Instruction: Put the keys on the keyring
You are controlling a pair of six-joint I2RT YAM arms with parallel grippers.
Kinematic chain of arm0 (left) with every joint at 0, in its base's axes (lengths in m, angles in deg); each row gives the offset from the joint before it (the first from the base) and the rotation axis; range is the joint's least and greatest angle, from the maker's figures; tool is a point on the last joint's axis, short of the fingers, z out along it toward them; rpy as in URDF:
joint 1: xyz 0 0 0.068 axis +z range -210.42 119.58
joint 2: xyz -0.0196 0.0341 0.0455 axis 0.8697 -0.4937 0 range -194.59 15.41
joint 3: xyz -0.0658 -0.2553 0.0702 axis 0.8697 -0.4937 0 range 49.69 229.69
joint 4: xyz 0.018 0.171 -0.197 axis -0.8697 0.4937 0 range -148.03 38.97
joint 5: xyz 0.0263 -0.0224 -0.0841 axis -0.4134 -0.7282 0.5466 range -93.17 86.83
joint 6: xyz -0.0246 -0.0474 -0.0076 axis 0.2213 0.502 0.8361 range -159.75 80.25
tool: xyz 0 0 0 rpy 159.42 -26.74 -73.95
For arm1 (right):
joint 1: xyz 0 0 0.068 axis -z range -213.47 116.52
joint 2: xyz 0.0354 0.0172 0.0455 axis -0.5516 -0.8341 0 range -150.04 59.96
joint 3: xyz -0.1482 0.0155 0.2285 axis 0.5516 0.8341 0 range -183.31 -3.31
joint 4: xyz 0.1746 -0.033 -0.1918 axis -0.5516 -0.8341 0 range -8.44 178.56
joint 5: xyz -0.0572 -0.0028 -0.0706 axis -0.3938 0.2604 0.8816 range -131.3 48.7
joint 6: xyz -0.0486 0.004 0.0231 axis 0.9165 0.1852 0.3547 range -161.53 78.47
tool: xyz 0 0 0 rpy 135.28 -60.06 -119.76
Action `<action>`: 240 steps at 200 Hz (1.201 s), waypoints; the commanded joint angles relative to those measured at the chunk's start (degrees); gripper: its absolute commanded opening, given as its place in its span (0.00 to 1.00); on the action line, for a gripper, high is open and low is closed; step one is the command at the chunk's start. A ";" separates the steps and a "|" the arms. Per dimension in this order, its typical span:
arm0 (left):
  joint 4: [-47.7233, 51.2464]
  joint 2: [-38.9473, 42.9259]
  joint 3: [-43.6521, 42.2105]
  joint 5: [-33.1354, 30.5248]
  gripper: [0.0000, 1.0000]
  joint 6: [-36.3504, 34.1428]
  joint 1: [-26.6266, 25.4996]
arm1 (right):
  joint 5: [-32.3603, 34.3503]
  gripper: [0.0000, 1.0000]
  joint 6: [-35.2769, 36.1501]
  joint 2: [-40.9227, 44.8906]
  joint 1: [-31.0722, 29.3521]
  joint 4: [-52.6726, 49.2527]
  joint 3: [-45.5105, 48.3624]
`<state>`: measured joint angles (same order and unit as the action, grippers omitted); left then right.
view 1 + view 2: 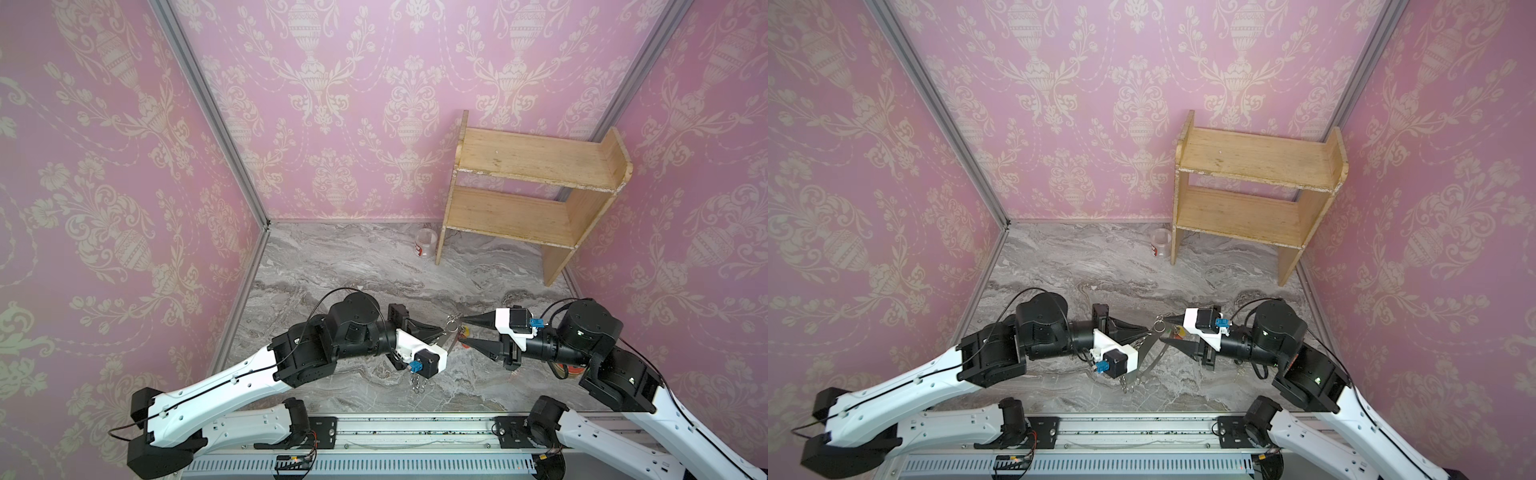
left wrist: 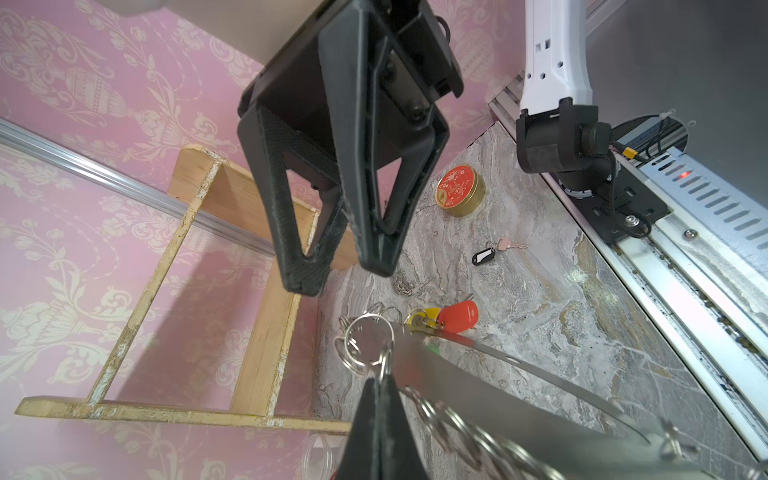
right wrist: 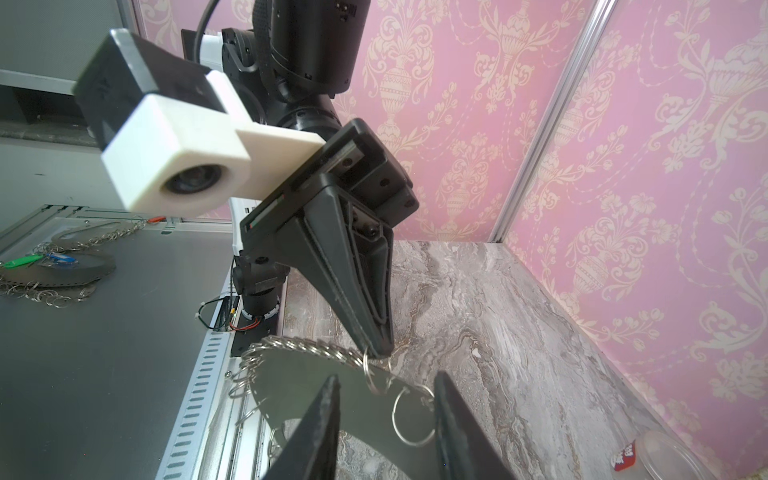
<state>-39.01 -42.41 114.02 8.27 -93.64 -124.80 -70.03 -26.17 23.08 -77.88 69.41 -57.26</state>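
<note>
My left gripper (image 2: 380,376) is shut on a small ring of the keyring (image 2: 368,345), holding it above the marble floor. The silver chain (image 2: 457,424) and flat grey strap (image 2: 478,399) trail back from it. My right gripper (image 3: 386,378) faces it, open, with one large ring (image 3: 394,413) and the strap (image 3: 307,374) between its fingers; the ring sits close to one finger. In both top views the two grippers (image 1: 442,332) (image 1: 461,330) meet tip to tip at mid-table. Keys with red (image 2: 457,316) and yellow (image 2: 430,313) tags lie below the ring. A black fob (image 2: 484,255) with a pink key lies apart.
A wooden two-shelf rack (image 1: 532,195) stands at the back right, with a clear plastic jar (image 1: 426,243) beside its leg. A round red-lidded tin (image 2: 460,195) sits on the floor near the right arm's base. A metal rail (image 1: 415,432) runs along the front.
</note>
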 commanded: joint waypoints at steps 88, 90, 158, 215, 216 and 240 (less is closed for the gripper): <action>-2.98 0.79 -2.06 -5.62 0.00 -1.33 -0.23 | 9.33 0.41 0.41 -1.37 -0.13 -1.57 0.13; -2.84 0.67 -2.03 -5.81 0.00 -1.09 -0.27 | 9.11 0.42 0.34 -1.46 -0.15 -1.63 0.09; 3.12 -2.13 2.84 -5.82 0.00 2.73 0.17 | 4.17 0.36 1.21 -4.75 -1.34 -0.01 0.86; 6.63 -3.35 5.60 -6.00 0.00 3.82 0.30 | 4.68 0.34 2.56 -5.80 -3.03 -1.13 0.95; 6.63 -3.31 5.61 -5.95 0.00 3.85 0.26 | 4.75 0.34 2.53 -5.73 -3.04 -1.14 0.96; 6.85 -3.59 6.33 -5.34 0.00 4.39 0.28 | 5.44 0.33 2.89 -5.83 -3.35 -1.26 1.04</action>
<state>-32.56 -45.82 117.78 3.28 -91.23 -124.73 -64.96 -24.53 17.09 -80.68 68.07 -56.94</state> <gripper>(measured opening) 0.051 0.336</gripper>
